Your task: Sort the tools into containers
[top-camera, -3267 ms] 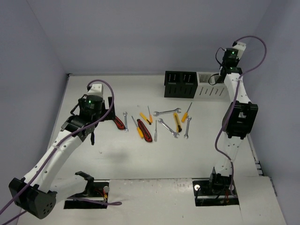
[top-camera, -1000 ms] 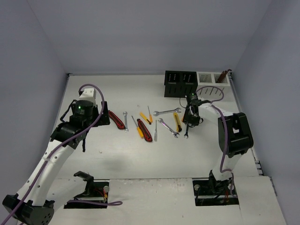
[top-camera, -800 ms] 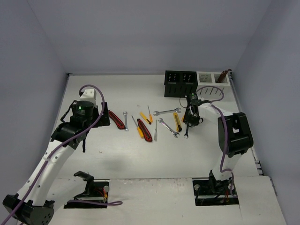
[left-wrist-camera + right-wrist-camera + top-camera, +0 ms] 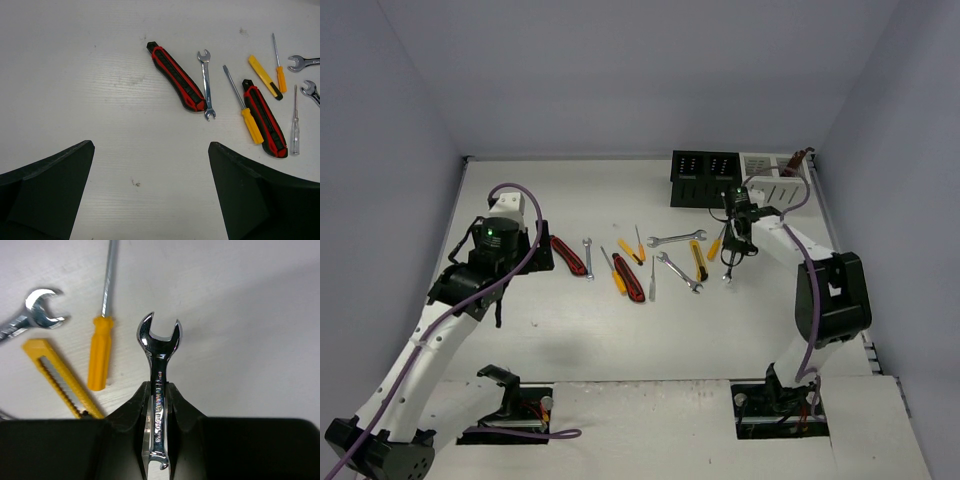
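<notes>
R jaws were clenched on a silver wrench (image 4: 160, 357), gripped by the shank w/ its open end pointing out past the fingertips. Couldn't tell if it was clear of the desk (image 4: 570, 200) or touching it. It sat at the R end of the tool spread, just R of an orange screwdriver (image 4: 99, 355) and a yellow knife (image 4: 57, 372). A 2nd wrench (image 4: 37, 307) lay further L, its open head toward that screwdriver's shaft.

L jaws were released, spread wide and empty, fingers (image 4: 50, 195) over bare desk near the L end of the spread. Ahead of them lay a red-black knife (image 4: 176, 77) w/ a small wrench (image 4: 206, 85) just beside it, at an angle to it. Next came a long-shaft screwdriver (image 4: 242, 112), a 2nd red-black knife (image 4: 265, 120) and a clear-handled screwdriver (image 4: 295, 127), all flat on the desk.

The black box (image 4: 703, 178) and white box (image 4: 775, 182) stood side by side at the far edge, R of centre, beyond the held wrench. Smth brownish stuck up from the white box's R compartment; couldn't tell what.
</notes>
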